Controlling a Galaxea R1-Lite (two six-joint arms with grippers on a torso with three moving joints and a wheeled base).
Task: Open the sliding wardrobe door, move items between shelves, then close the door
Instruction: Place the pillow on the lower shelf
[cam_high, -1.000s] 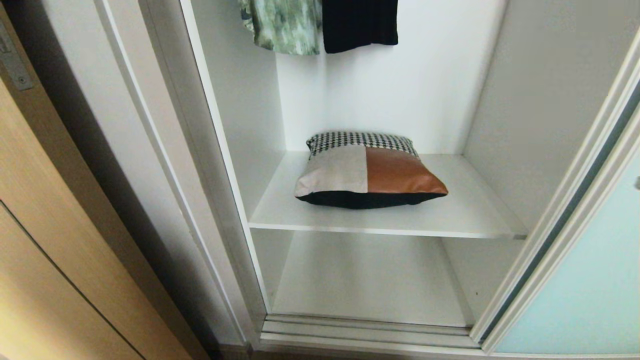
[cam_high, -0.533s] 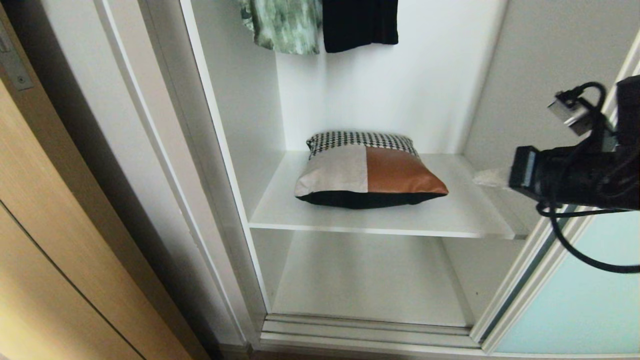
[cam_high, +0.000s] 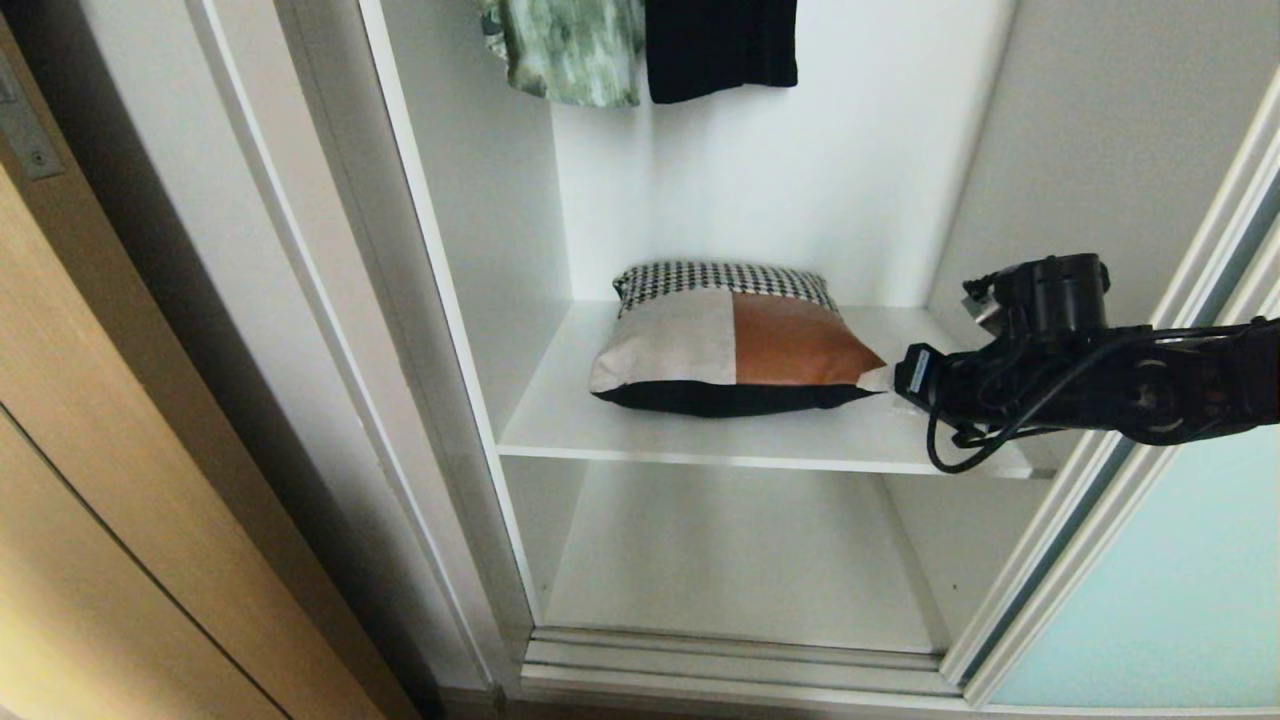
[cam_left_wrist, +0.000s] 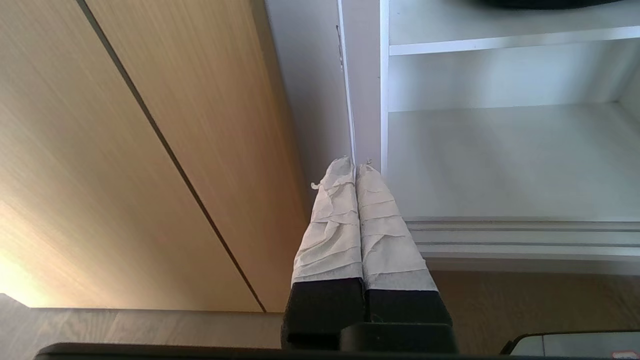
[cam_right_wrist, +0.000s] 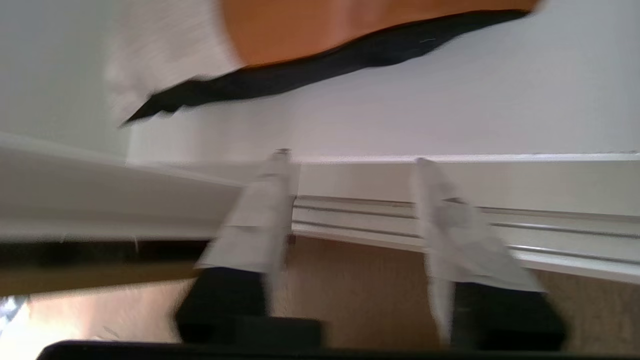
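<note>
The patchwork cushion (cam_high: 735, 345) lies flat on the upper white shelf (cam_high: 930, 430); a bare lower shelf (cam_high: 740, 560) sits beneath it. The frosted blue-green sliding door (cam_high: 1170, 590) stands slid aside at the right. My right gripper (cam_high: 880, 380) reaches in from the right, level with the upper shelf, its taped tip just beside the cushion's right corner. In the right wrist view this gripper (cam_right_wrist: 350, 159) is open with nothing between its fingers, and the cushion (cam_right_wrist: 350, 25) lies beyond the shelf edge (cam_right_wrist: 500, 159). My left gripper (cam_left_wrist: 354, 165) is shut and empty, parked low by the wardrobe's left post.
A green patterned garment (cam_high: 565, 50) and a black one (cam_high: 720, 45) hang above the cushion. The wardrobe's white left post (cam_high: 400, 330) and a tan wooden door (cam_high: 100, 480) stand to the left. The door track (cam_high: 740, 665) runs along the bottom.
My right arm came into the head view from the right and moved left and slightly down to the cushion's right corner. The cushion has not moved.
</note>
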